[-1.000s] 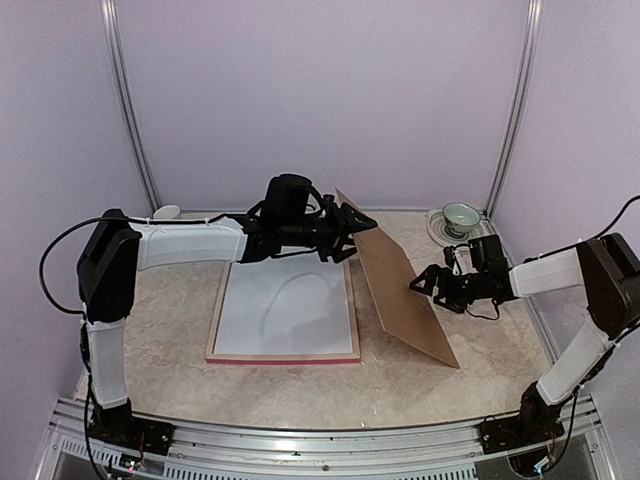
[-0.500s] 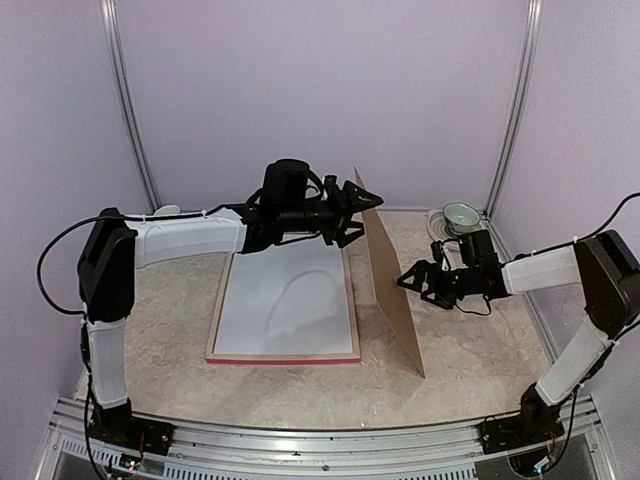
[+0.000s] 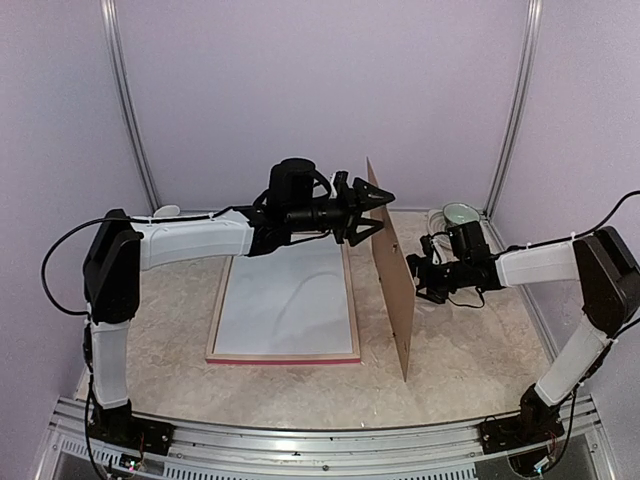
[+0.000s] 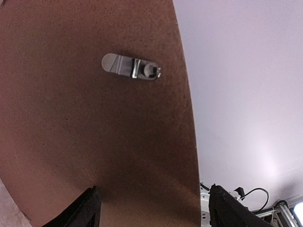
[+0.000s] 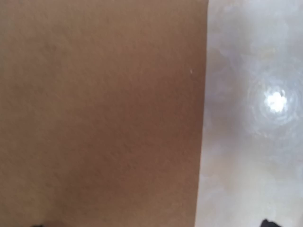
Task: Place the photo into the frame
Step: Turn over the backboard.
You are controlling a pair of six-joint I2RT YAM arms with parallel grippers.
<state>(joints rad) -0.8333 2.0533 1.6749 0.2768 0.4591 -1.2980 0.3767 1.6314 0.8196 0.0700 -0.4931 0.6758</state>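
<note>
Item 1. Thin-railed rectangular frame, pale wood back with pink edge (image 3: 285, 356): lies flat, back side up, left of the table's centre, pink showing along its near edge.

Item 2. Plain white rectangular sheet (image 3: 285, 305): fills the frame's opening. Whether it is a picture's reverse or a mat cannot be told.

Item 3. Flat brown fibreboard backing panel (image 3: 395, 290): stands almost upright on one edge just right of the frame, bearing a small silver metal turn-clip (image 4: 131, 67).

Item 4. Black left pincer (image 3: 380, 211): at the panel's top far corner, jaws apart, black fingertips (image 4: 87, 210) spread wide before the brown face.

Item 5. Black right pincer (image 3: 415, 278): at the panel's right face, jaws apart; contact appears likely, though it is unclear.

Item 6. Pale green ceramic bowl on a saucer (image 3: 460, 213): far right corner.

Item 7. Beige marble-patterned table (image 3: 300, 400): carries all items.
</note>
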